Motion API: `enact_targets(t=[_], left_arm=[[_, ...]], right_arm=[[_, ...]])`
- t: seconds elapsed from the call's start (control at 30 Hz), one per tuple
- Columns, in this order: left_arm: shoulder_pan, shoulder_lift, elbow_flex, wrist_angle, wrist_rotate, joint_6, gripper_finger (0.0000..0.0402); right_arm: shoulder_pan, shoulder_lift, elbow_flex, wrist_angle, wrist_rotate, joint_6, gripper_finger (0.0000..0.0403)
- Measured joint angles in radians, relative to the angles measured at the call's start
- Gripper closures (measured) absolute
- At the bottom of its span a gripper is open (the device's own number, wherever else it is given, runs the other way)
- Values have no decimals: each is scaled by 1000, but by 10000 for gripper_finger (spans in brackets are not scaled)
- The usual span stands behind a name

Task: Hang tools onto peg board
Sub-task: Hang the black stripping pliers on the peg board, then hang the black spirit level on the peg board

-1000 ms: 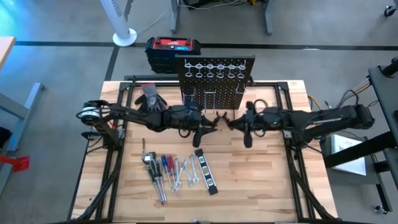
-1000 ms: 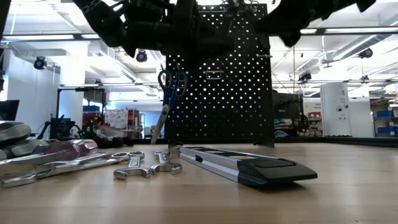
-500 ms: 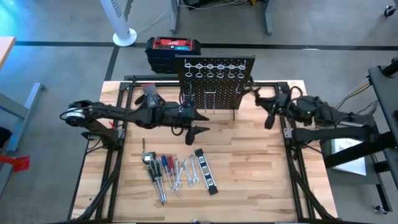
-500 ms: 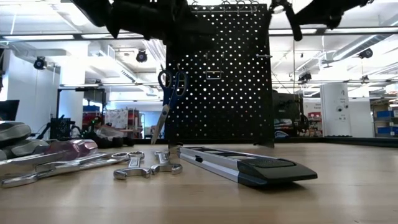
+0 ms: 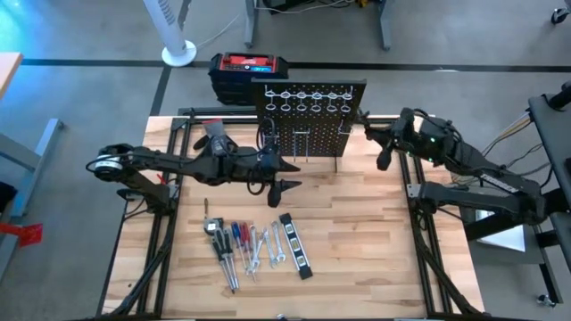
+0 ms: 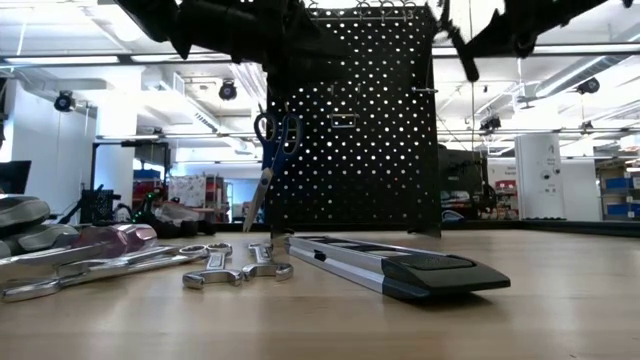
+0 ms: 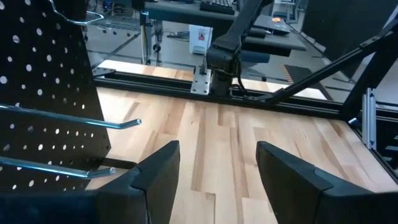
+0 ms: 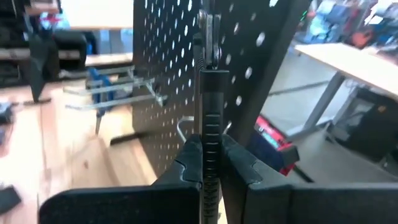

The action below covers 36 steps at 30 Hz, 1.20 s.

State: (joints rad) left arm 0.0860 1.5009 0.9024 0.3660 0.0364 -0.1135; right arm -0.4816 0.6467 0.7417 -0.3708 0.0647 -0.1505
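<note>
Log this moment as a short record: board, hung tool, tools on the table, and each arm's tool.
peg board: upright at the table's far edge
hung tool: blue-handled scissors on a peg at the board's left side
tools on table: screwdrivers, wrenches and level bar in a row near the front
left tool: open, empty, just in front of the board
right tool: shut on a dark flat tool, by the board's right edge

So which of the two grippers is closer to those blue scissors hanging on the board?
The left. The left gripper sits just in front of the scissors at the board's left side; the right gripper holds a dark tool off its right edge.
</note>
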Motion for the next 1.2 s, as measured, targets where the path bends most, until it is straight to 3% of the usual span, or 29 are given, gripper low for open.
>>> enact_targets(t=[0.17,0.67,1.0,1.2], left_arm=[[-1,0,0,-14,-1,0,199],[-2,0,0,-41,-1,31,227],[-9,-1,0,-48,7,28,234],[-19,-22,0,-53,8,26,234]], right_arm=[[-78,75,4,-30,-95,18,393],[-95,106,-41,-91,-105,61,387],[-95,73,-49,-61,-99,87,219],[-95,23,-49,-53,-89,97,173]])
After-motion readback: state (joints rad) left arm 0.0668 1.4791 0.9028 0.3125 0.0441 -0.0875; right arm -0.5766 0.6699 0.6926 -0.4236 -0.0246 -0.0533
